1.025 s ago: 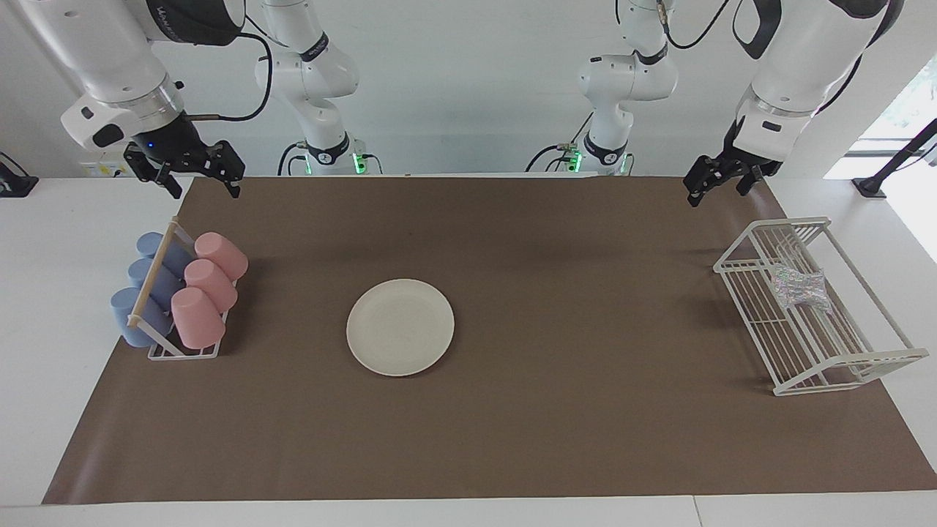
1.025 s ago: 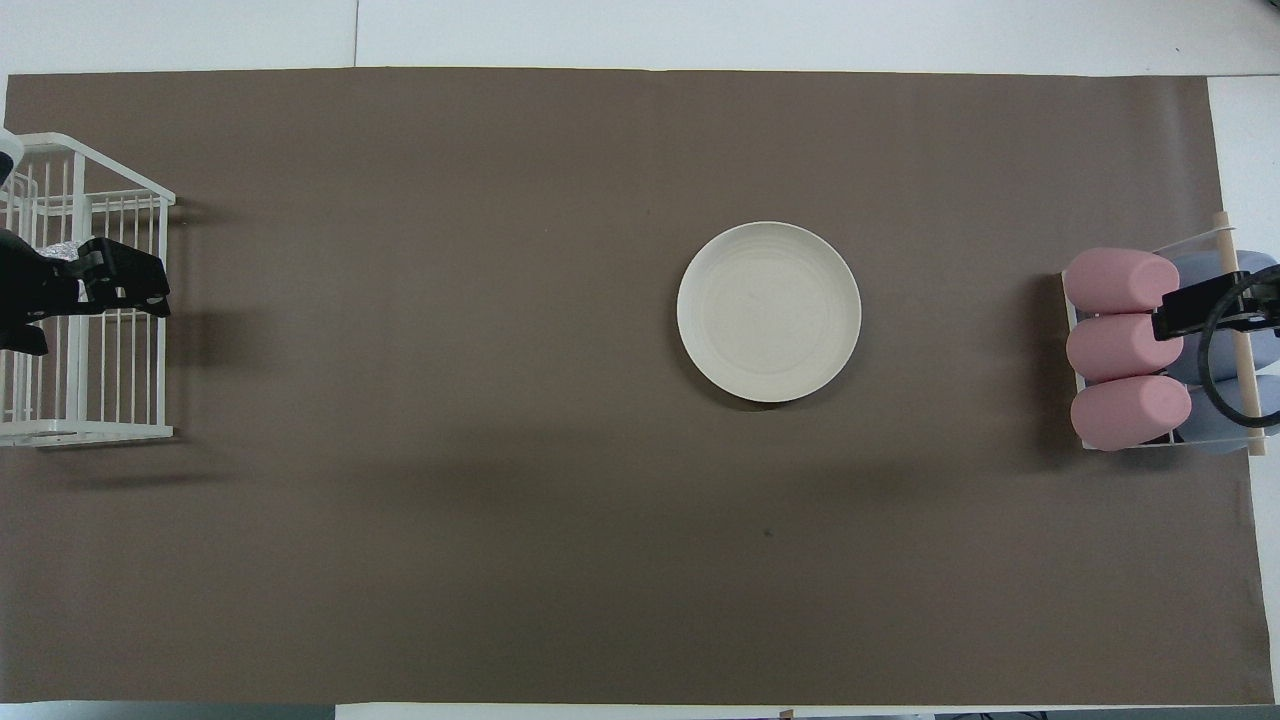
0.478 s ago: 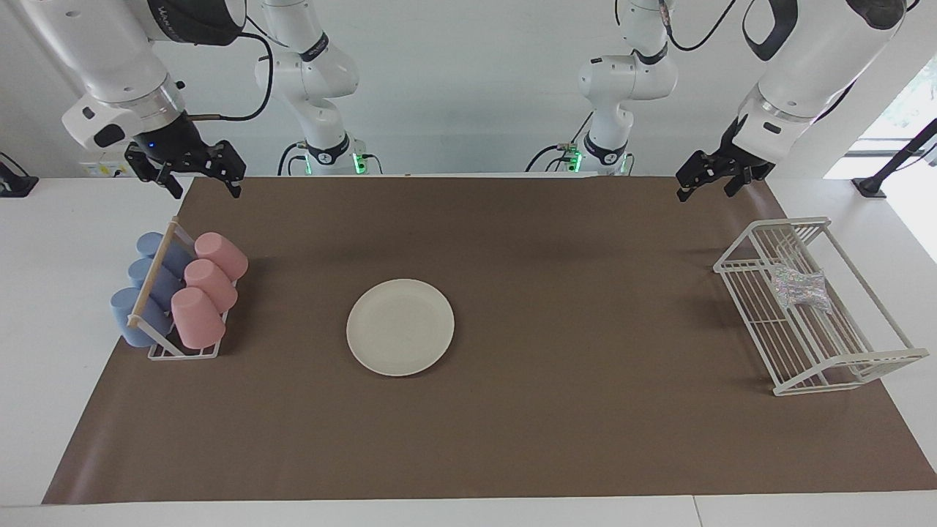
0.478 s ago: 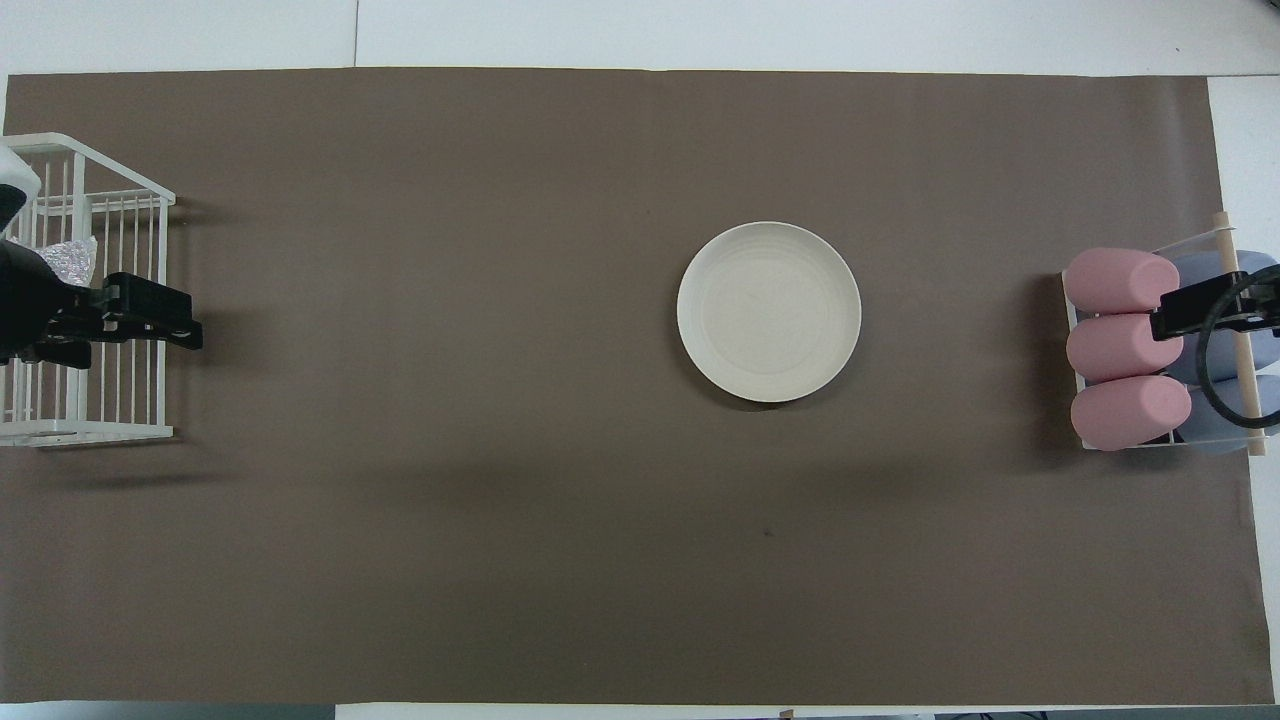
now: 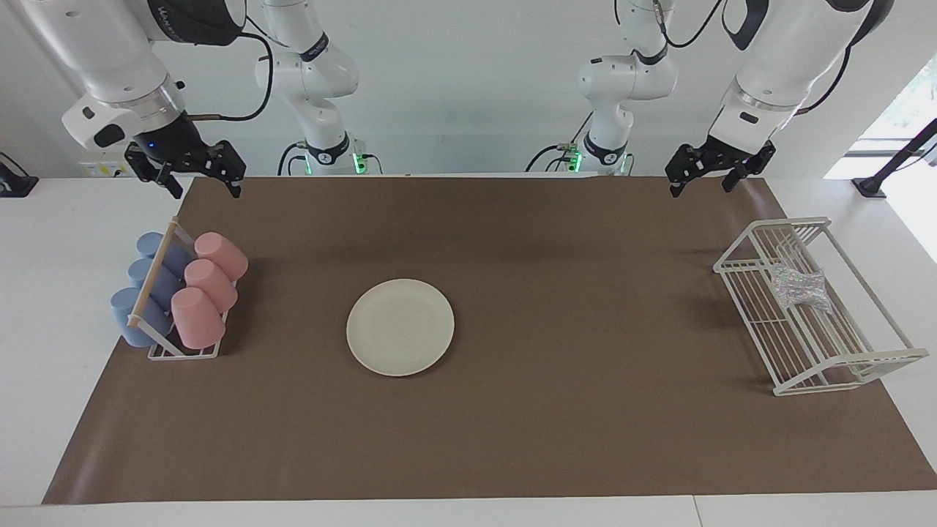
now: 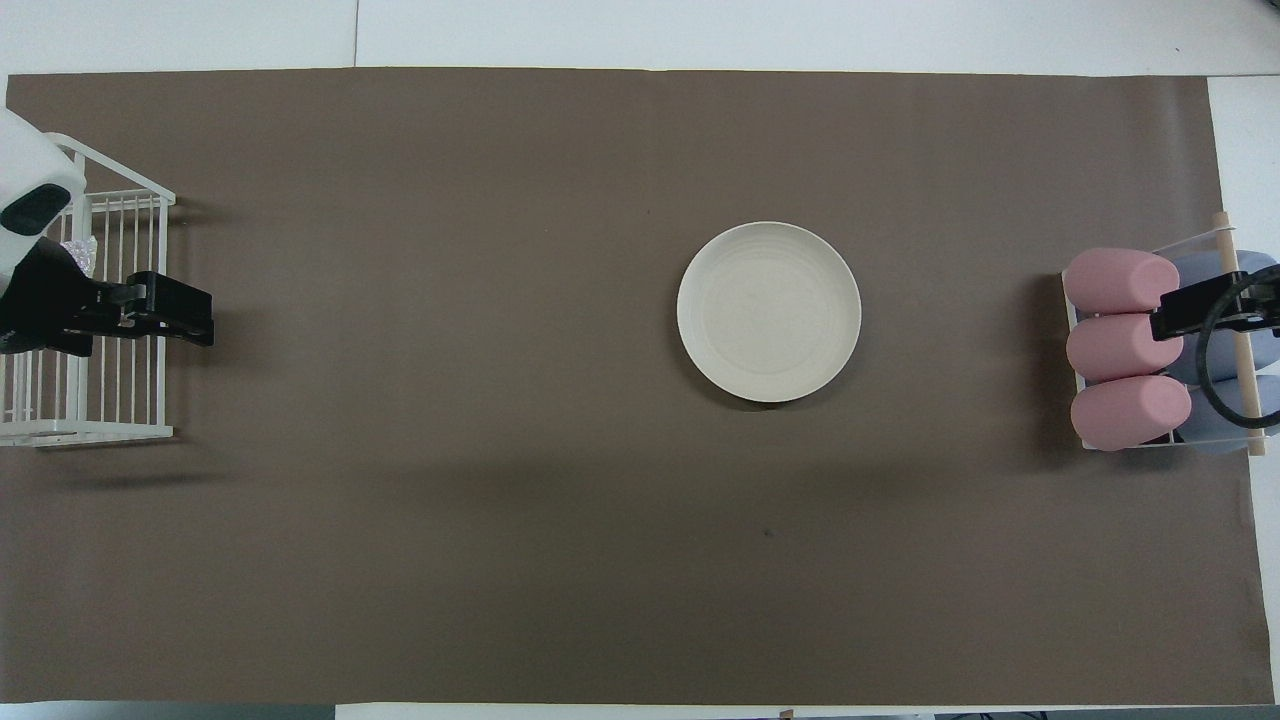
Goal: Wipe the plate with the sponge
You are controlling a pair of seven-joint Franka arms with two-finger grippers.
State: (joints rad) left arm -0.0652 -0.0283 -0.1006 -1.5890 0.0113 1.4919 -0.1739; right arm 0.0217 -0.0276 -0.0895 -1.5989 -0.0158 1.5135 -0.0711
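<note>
The cream-white plate (image 5: 400,327) lies flat on the brown mat, a little toward the right arm's end; it also shows in the overhead view (image 6: 769,312). The silvery wrinkly sponge (image 5: 798,287) lies in the white wire rack (image 5: 842,364) at the left arm's end; from overhead only a bit of the sponge (image 6: 78,250) shows beside the arm. My left gripper (image 5: 700,189) is open and empty, high in the air over the mat beside the rack (image 6: 100,432). My right gripper (image 5: 206,192) is open and empty, waiting in the air over the cup stand.
A small wire stand (image 5: 183,353) at the right arm's end holds three pink cups (image 5: 208,282) and three blue cups (image 5: 146,287) on their sides. The brown mat (image 5: 585,410) covers most of the white table.
My left gripper has moved slightly toward the middle of the table. The right arm, plate and sponge have not moved.
</note>
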